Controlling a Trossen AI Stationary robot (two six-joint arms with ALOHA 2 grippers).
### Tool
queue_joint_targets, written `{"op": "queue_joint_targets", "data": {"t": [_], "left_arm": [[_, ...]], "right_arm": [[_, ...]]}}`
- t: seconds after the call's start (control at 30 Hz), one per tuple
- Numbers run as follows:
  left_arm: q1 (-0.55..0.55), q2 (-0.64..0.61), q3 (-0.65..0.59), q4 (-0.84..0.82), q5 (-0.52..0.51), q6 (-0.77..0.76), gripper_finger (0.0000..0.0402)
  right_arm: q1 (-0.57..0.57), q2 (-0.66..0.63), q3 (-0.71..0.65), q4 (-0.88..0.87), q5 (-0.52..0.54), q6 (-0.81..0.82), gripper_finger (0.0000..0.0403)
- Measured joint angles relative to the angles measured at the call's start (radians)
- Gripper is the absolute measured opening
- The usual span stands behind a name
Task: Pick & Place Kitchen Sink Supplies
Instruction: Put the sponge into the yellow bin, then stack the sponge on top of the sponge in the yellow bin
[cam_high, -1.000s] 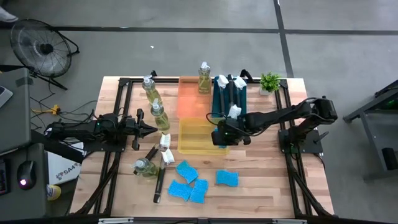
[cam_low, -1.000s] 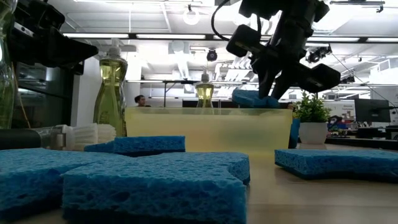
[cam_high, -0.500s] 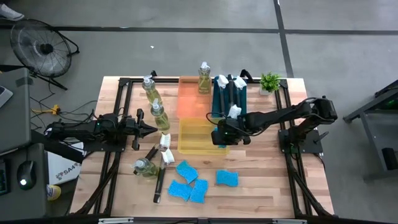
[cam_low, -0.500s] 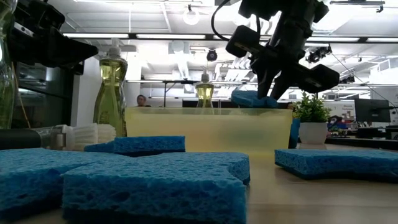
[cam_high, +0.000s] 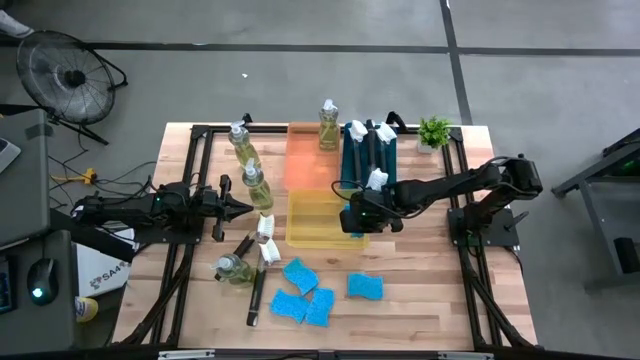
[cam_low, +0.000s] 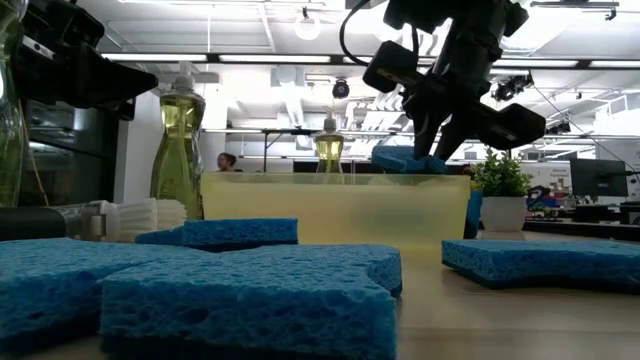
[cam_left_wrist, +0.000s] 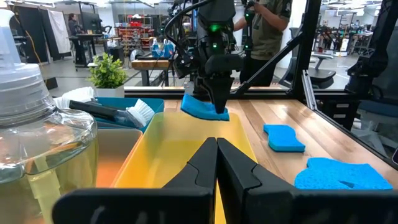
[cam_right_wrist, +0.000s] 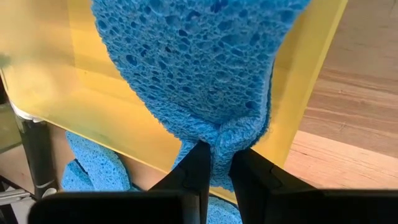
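Note:
My right gripper (cam_high: 350, 216) is shut on a bright blue sponge (cam_right_wrist: 199, 56) over the right-hand rim of the yellow tray (cam_high: 312, 222). It also shows in the low view (cam_low: 432, 150). My left gripper (cam_high: 245, 208) is shut and empty, level, left of the yellow tray, pointing at it (cam_left_wrist: 216, 146). Several blue sponges (cam_high: 300, 292) lie flat on the near table, one apart (cam_high: 364, 287). Two soap bottles (cam_high: 256, 185) stand at the left, one (cam_high: 328, 125) in the orange tray, one (cam_high: 232, 268) at the front left. A brush (cam_high: 258, 290) lies on the table. My right gripper pinches one end of the sponge (cam_right_wrist: 227, 134) between its two fingers, and the foam is squeezed in there. The fingers come from above, slanting from the table's right. The sponge (cam_low: 405, 158) sticks out from the fingertips at the yellow tray's rim; whether it touches the rim, I cannot tell.
The orange tray (cam_high: 308, 155) stands behind the yellow tray. The teal tray (cam_high: 352, 165) at the back right holds several brushes. A green potted plant (cam_high: 434, 131) stands at the back right corner. Black frame rails run along the table's edges. People show in the room beyond.

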Motion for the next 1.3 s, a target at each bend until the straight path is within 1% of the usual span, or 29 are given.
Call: {"op": "queue_joint_targets", "data": {"t": [0.4,0.47,0.67,0.8,0.93,1.1,1.3], "left_arm": [[0.000,0.000,0.000,0.000,0.000,0.000,0.0001],[0.000,0.000,0.000,0.000,0.000,0.000,0.0001],[0.000,0.000,0.000,0.000,0.000,0.000,0.0001],[0.000,0.000,0.000,0.000,0.000,0.000,0.0001],[0.000,0.000,0.000,0.000,0.000,0.000,0.0001],[0.000,0.000,0.000,0.000,0.000,0.000,0.0001],[0.000,0.000,0.000,0.000,0.000,0.000,0.0001]], "right_arm": [[0.000,0.000,0.000,0.000,0.006,0.000,0.0052],[0.000,0.000,0.000,0.000,0.007,-0.001,0.0062],[0.000,0.000,0.000,0.000,0.007,-0.011,0.0111],[0.000,0.000,0.000,0.000,0.007,-0.012,0.0133],[0.000,0.000,0.000,0.000,0.000,-0.034,0.0143],[0.007,-0.025,0.000,0.001,-0.016,-0.037,0.0145],[0.087,-0.085,0.000,0.008,-0.036,-0.029,0.0146]]}}
